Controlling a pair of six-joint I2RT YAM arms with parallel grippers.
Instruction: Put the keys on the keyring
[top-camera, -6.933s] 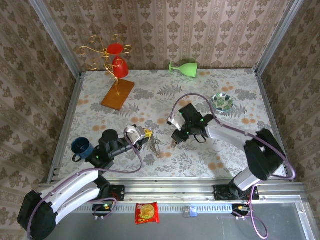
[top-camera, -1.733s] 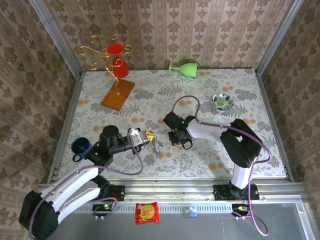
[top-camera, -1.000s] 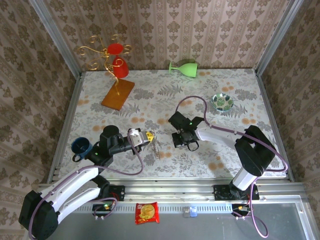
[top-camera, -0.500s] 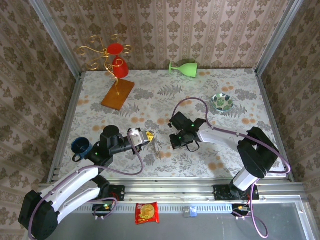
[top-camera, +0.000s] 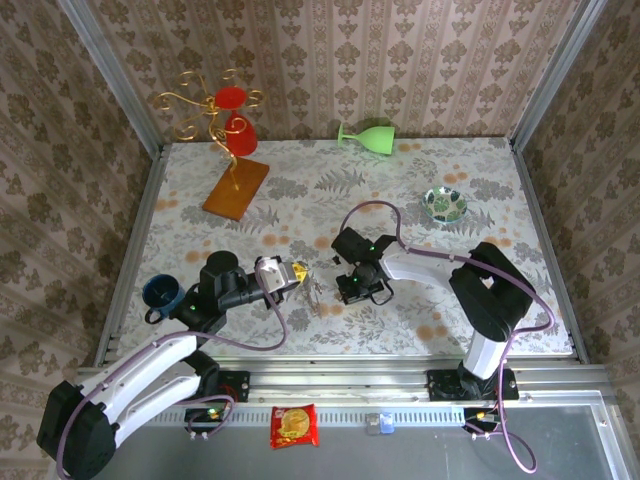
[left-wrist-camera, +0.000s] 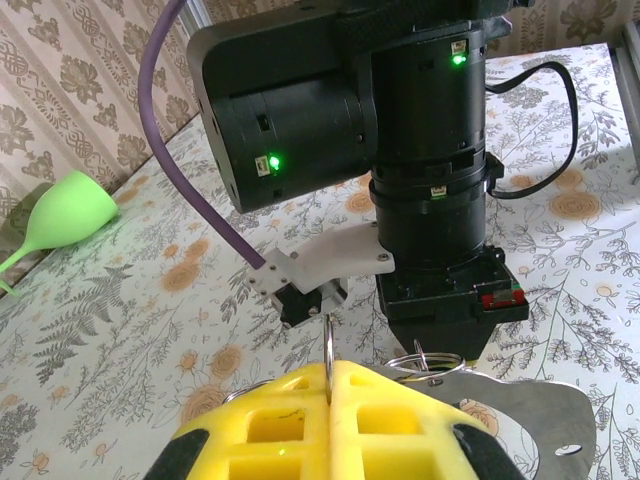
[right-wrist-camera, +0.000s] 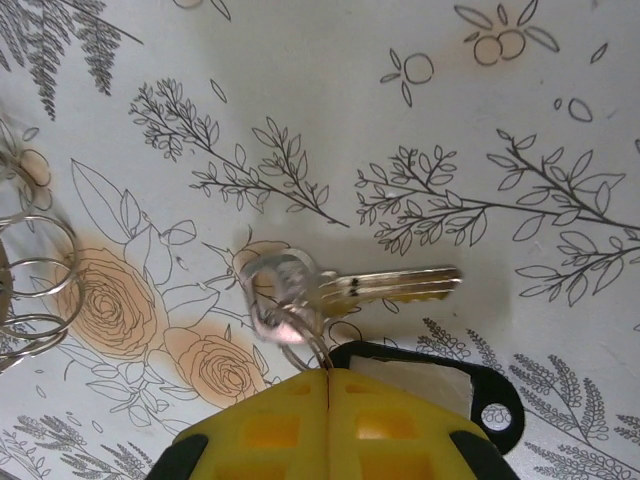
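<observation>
The joining is not yet done, going by how things lie. The left gripper (top-camera: 287, 272) has its yellow fingers pressed together on the keyring (left-wrist-camera: 328, 338), a thin wire loop that stands upright out of the seam between them, well above the table (top-camera: 450, 170). The right gripper (right-wrist-camera: 328, 375) is likewise closed, pinching a small wire loop at the heads of the keys (right-wrist-camera: 385, 286). Their blades lie flat on the table, pointing away to the right, beside a black tag (right-wrist-camera: 480, 395). There may be two keys stacked, though the blur makes that hard to settle. The two grippers sit close, but the keys and the held ring are apart. What is left is the threading: bringing the keys' loop onto the ring's wire and working it round
</observation>
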